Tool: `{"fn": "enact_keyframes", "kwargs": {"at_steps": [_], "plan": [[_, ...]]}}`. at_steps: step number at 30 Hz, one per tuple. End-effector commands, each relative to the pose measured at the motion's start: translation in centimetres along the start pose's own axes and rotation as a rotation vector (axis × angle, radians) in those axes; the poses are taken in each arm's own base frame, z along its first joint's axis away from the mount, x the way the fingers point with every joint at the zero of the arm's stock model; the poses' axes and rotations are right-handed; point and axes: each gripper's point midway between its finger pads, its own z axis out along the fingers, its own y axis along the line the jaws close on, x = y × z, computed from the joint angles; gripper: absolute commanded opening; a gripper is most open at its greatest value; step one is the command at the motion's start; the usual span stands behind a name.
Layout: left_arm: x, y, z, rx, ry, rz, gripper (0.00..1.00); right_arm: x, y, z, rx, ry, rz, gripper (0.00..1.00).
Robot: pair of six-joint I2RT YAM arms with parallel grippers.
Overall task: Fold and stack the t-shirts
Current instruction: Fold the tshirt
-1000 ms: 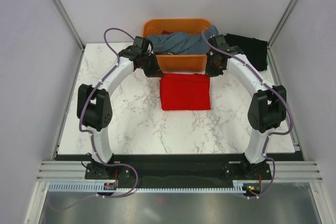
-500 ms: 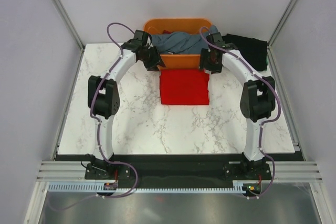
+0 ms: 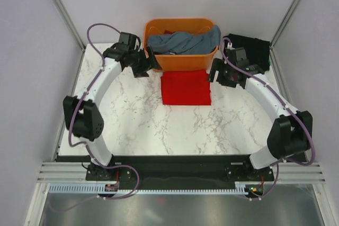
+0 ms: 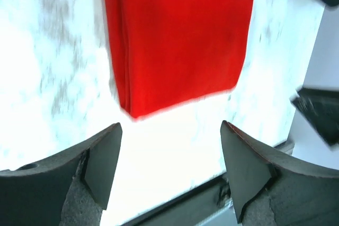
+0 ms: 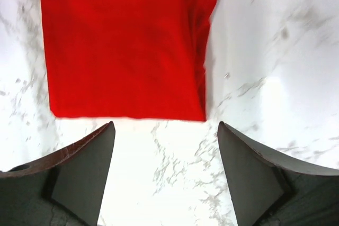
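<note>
Both arms have swung outward from the folded red t-shirt (image 3: 186, 87), now slid back against the orange basket (image 3: 183, 63) on the marble surface (image 3: 159, 125); the left gripper (image 4: 169, 152) and right gripper (image 5: 165, 152) both hang with jaws spread apart and empty. I judge one shirt finished and released, the blue-grey shirt (image 3: 180, 42) heaped in the basket likely to wait while the right gripper shifts the red one again. A black garment (image 3: 253, 48) lies at the far right corner, and the basket's wall stands between the grippers and the heap.

White marble tabletop (image 3: 159, 125) enclosed by pale, seemingly lilac-grey walls (image 3: 32, 51).
</note>
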Motion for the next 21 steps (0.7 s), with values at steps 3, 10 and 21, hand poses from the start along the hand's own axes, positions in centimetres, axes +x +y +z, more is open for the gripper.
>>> {"fn": "enact_keyframes", "kwargs": {"at_steps": [3, 10, 21], "plan": [[6.8, 2.4, -6.4, -0.020, 0.005, 0.087, 0.82, 2.9, 0.1, 2.8, -0.290, 0.052, 0.170, 0.86], [14.9, 7.5, -10.1, -0.066, 0.002, 0.117, 0.79, 1.3, -0.2, 7.5, -0.381, 0.101, 0.208, 0.85], [18.3, 7.8, -15.3, 0.014, -0.131, 0.203, 0.75, 0.8, -2.4, 16.4, -0.302, 0.131, 0.210, 0.86]]}}
